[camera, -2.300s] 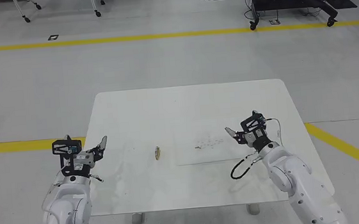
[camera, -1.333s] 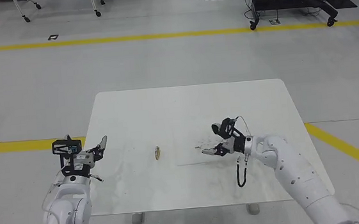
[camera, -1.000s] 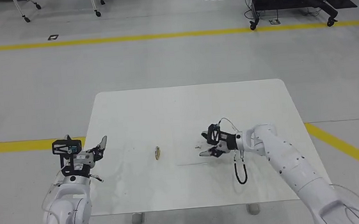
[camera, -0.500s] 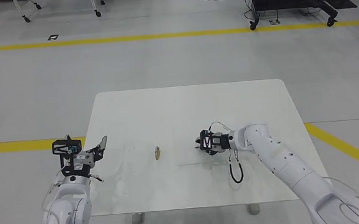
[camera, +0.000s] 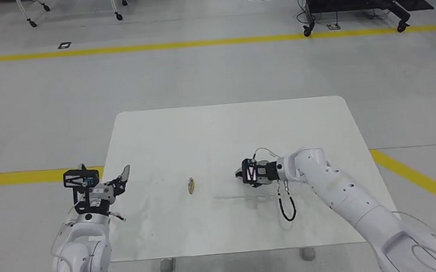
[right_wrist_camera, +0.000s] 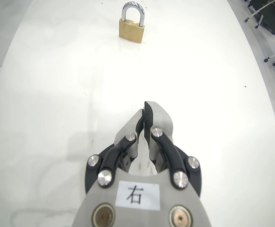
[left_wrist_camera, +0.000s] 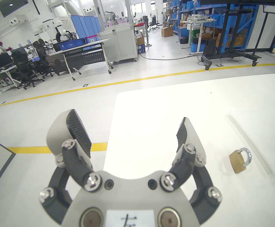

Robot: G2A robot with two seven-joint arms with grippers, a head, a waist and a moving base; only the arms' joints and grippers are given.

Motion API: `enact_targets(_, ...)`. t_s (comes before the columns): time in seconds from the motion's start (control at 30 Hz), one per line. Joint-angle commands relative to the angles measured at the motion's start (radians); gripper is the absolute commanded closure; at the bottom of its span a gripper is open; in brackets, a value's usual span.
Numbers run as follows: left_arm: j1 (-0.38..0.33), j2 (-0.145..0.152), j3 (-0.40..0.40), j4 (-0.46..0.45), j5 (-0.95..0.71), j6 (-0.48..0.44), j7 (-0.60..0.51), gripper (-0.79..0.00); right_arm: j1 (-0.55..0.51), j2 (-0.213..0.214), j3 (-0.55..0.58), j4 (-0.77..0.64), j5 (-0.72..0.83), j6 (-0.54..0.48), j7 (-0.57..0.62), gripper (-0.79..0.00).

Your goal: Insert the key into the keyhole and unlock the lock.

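White table (camera: 225, 127) bears a brass padlock (right_wrist_camera: 131, 30); left claw (left_wrist_camera: 129, 122) spread apart, right claw (right_wrist_camera: 144, 109) pressed together.

Pale glossy floor (camera: 220, 73), yellow tape lines (camera: 117, 48). White rounded-corner table (camera: 225, 127). Behind it blue storage shelving (left_wrist_camera: 182, 13), black office chairs (left_wrist_camera: 20, 63), dark wheeled desk (left_wrist_camera: 86, 54), black wheeled stand (camera: 351, 3).

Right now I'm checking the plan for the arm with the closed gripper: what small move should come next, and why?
Probably lift the right gripper a little off the table and check the grasp. Its fingers are shut low over the table, and I cannot tell whether a key sits between them. The padlock lies apart ahead, shackle closed.
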Motion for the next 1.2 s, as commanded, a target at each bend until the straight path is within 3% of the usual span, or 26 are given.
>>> enact_targets(0.0,0.000,0.000,0.000,0.000,0.000,0.000,0.000,-0.785,-0.007,0.005,0.007,-0.016,0.002,0.003,-0.017,0.000)
enact_targets(0.67,-0.001,0.000,-0.001,-0.002,-0.002,0.000,0.001,-0.785,-0.044,0.022,0.026,-0.058,0.027,-0.012,-0.026,0.000)
enact_targets(0.73,-0.018,0.001,0.011,-0.027,0.015,-0.037,-0.015,-0.785,-0.044,0.022,0.026,-0.058,0.027,-0.012,-0.026,0.000)
enact_targets(0.83,-0.084,0.003,0.045,-0.051,0.028,-0.128,-0.086,-0.785,-0.044,0.022,0.026,-0.058,0.027,-0.012,-0.026,0.000)
enact_targets(0.97,-0.227,-0.003,0.183,-0.030,0.067,-0.250,-0.212,-0.785,-0.044,0.022,0.026,-0.058,0.027,-0.012,-0.026,0.000)
enact_targets(1.07,-0.337,-0.014,0.316,0.018,0.206,-0.263,-0.248,-0.785,-0.044,0.022,0.026,-0.058,0.027,-0.012,-0.026,0.000)
enact_targets(1.17,-0.426,-0.034,0.432,0.091,0.207,-0.283,-0.273,-0.785,-0.044,0.022,0.026,-0.058,0.027,-0.012,-0.026,0.000)
